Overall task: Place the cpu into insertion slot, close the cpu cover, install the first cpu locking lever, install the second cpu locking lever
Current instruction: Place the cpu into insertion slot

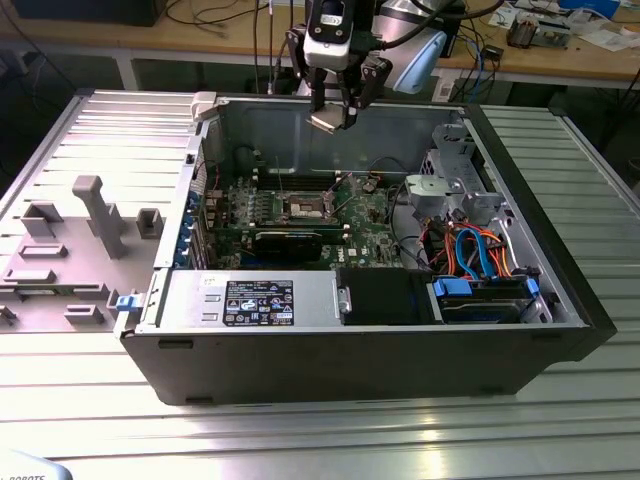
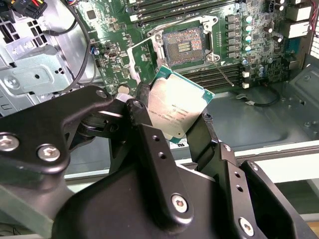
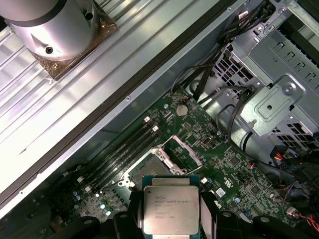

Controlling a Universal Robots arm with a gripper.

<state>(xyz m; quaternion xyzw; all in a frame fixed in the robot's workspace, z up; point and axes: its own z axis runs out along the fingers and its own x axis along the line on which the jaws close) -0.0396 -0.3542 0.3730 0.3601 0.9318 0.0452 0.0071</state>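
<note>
Second wrist view: fingers (image 2: 205, 132) clench opposite edges of the cpu (image 2: 177, 110), probably light, stiff, with fragile contacts, held well clear of the insertion slot (image 2: 183, 46).

A ribbed silver metal table (image 1: 300, 440) fills the lower part of the exterior view, pale light glinting off its slats near the bottom edge; along the top runs a light wooden workbench (image 1: 590, 62), strewn with cables (image 1: 215, 12) and, at upper right, what may be small boxes (image 1: 540, 30).
</note>
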